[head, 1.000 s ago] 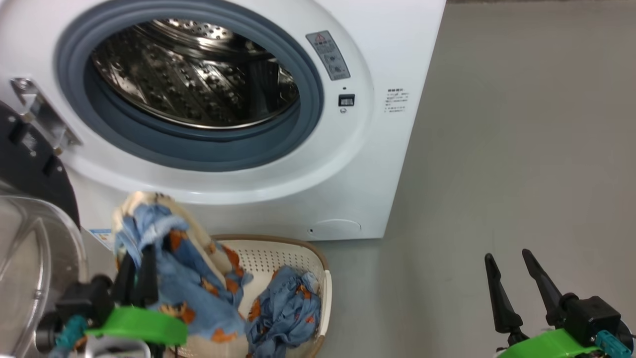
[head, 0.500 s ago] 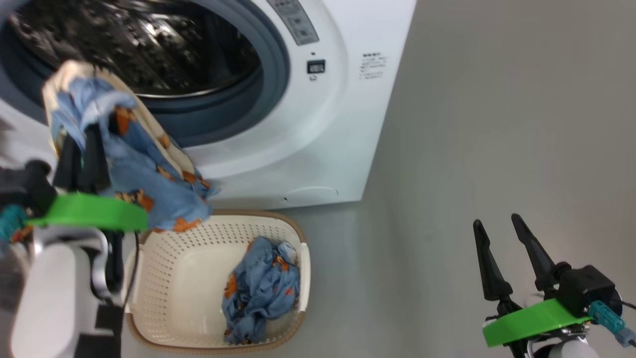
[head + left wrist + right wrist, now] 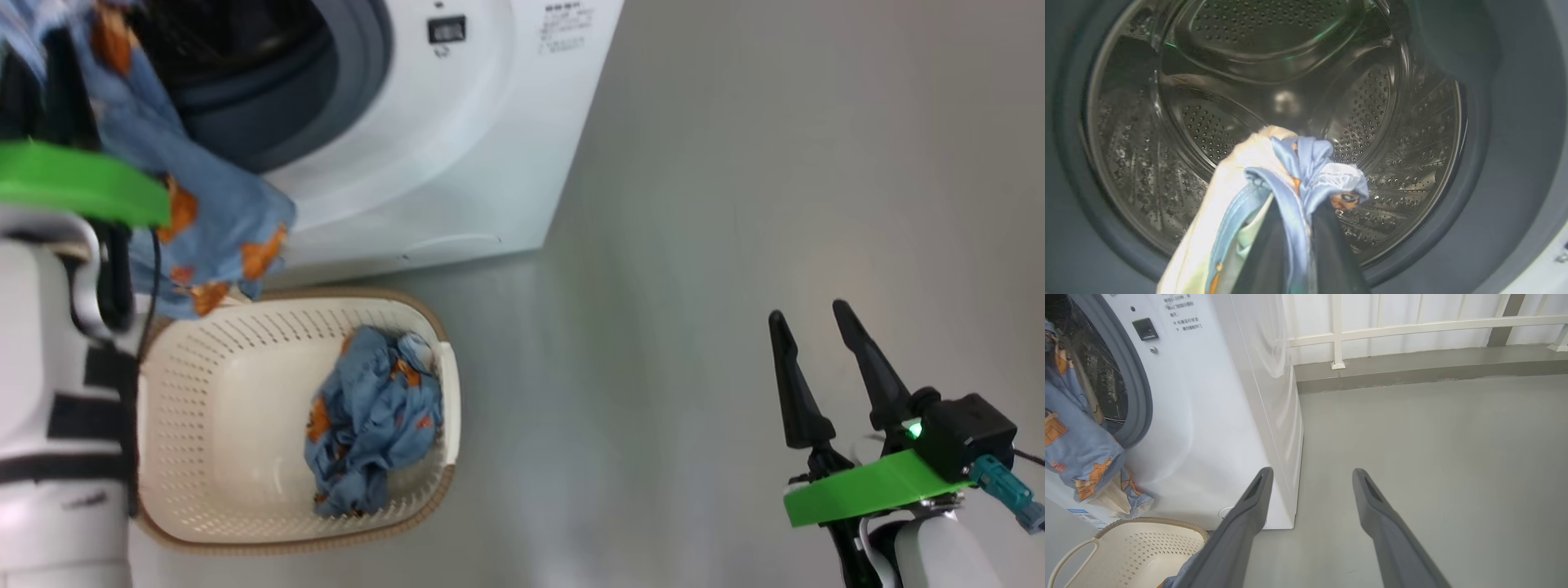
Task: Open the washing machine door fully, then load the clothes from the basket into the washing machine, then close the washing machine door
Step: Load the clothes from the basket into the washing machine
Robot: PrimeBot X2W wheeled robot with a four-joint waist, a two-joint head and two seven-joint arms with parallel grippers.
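Observation:
My left gripper [image 3: 1300,204] is shut on a light-blue cloth [image 3: 1298,163] with orange-brown figures and a white part. It holds the cloth right in front of the washing machine's steel drum [image 3: 1208,122]. In the head view that cloth [image 3: 212,212] hangs from the gripper over the machine's lower front and the basket's rim. A second crumpled blue piece [image 3: 371,416] lies in the cream basket [image 3: 220,392] on the floor below the washing machine [image 3: 457,147]. My right gripper [image 3: 808,314] stands open and empty over bare floor at the lower right. The washing machine door is out of view.
Grey floor [image 3: 735,204] stretches to the right of the machine. A white railing and a raised kerb [image 3: 1412,363] run behind it. My pale left forearm [image 3: 49,408] stands beside the basket's left side.
My left gripper has lifted the cloth out of the basket and up to the drum opening. The head camera has shifted, so the machine sits higher and further left. The right gripper stays open.

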